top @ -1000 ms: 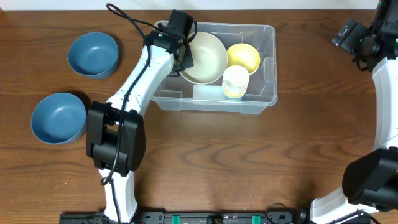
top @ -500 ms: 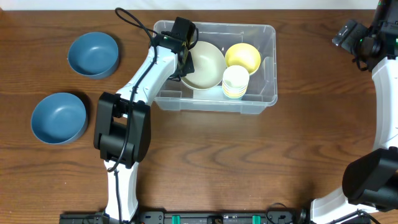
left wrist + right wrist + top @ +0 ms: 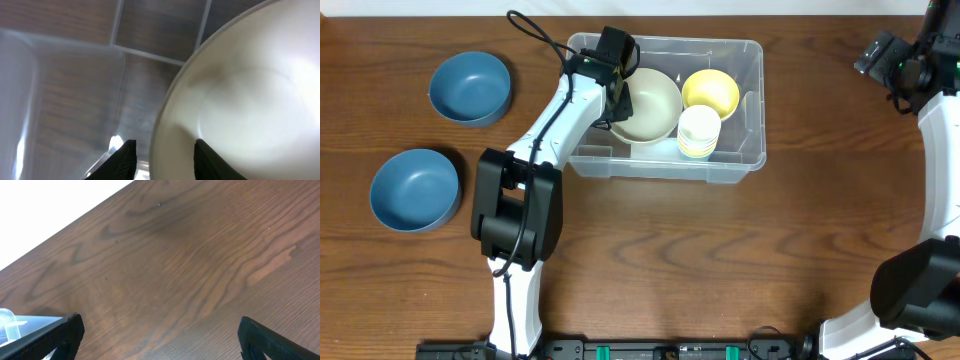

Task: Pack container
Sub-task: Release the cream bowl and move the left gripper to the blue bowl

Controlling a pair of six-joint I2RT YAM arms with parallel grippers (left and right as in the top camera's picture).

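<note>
The clear plastic container stands at the table's back middle. It holds a large cream bowl, a yellow bowl and a stack of pale cups. My left gripper reaches down into the container's left side. In the left wrist view its fingers straddle the cream bowl's rim, partly open, with a gap between the left finger and the bowl. The container's floor and wall show behind. My right gripper hangs open and empty over bare wood at the far right.
Two blue bowls sit on the table at the left, one at the back and one nearer the front. A corner of the container shows at the left edge of the right wrist view.
A second ago the cream bowl sat higher in the container; it and my left arm then moved down. Little has moved in the last half second.
</note>
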